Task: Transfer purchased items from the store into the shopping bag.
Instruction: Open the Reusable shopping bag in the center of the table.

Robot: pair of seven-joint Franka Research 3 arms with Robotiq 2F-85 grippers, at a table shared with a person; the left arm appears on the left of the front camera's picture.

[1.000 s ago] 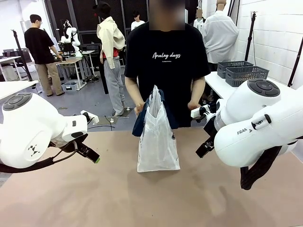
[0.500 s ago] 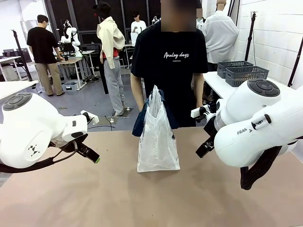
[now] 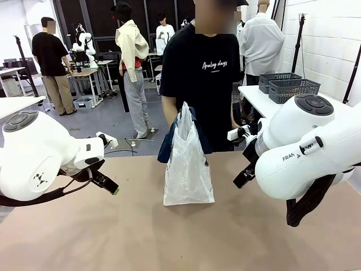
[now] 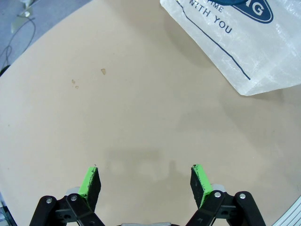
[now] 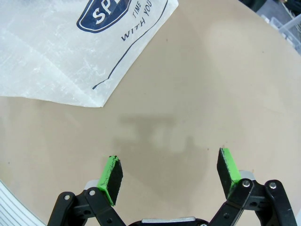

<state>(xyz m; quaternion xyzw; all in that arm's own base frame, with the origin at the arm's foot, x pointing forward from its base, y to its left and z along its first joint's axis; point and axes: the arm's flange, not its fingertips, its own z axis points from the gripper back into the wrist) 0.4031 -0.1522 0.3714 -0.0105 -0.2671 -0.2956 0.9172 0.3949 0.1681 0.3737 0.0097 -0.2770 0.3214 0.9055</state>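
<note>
The shopping bag (image 3: 187, 169), translucent white with navy handles, stands upright at the middle of the table's far side. Its printed side shows in the left wrist view (image 4: 244, 42) and in the right wrist view (image 5: 61, 52). My left gripper (image 3: 105, 182) hovers left of the bag, open, with bare table between its green pads (image 4: 146, 176). My right gripper (image 3: 245, 176) hovers right of the bag, also open and holding nothing (image 5: 169, 167). A person in a black T-shirt (image 3: 206, 84) stands just behind the bag. The purchased items are out of view.
Two dark grey lattice baskets (image 3: 287, 86) stand on a white side table at the back right; I cannot tell whether either is the store. The brown tabletop (image 3: 169, 237) lies bare around the bag. Other people stand far behind.
The person has taken both hands off the bag and shifted to the right behind it. The bag and both arms have not moved.
</note>
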